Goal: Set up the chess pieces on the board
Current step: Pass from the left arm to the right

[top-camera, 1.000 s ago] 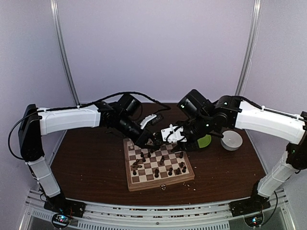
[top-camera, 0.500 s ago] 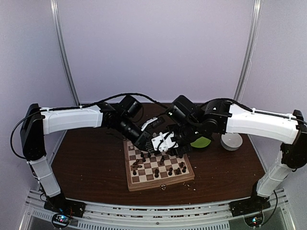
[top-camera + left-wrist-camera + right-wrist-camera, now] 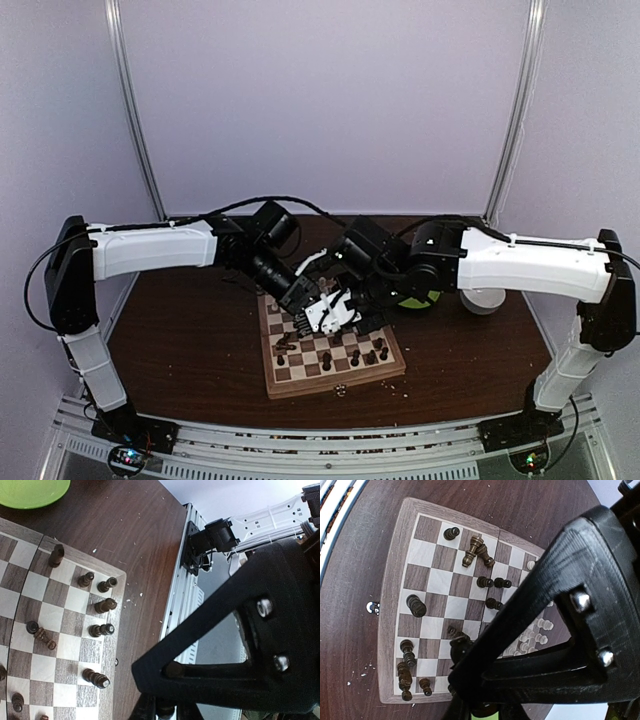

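Centre-left in the top view, we see the left gripper (image 3: 298, 298) low over the upper-left part of the board (image 3: 330, 383), just beside the right gripper (image 3: 328, 312); we cannot tell for either whether the fingers are apart or clamped on anything. Dark pieces (image 3: 354, 354) dot the board's lower and left squares, a tipped pair (image 3: 477, 552) lies upper centre in the right wrist view, and pale pieces (image 3: 536, 636) bunch at mid-right. We judge setup is at an early stage: work one arm at a time since the grippers crowd, drop straight onto one piece, and avoid knocking its neighbours.
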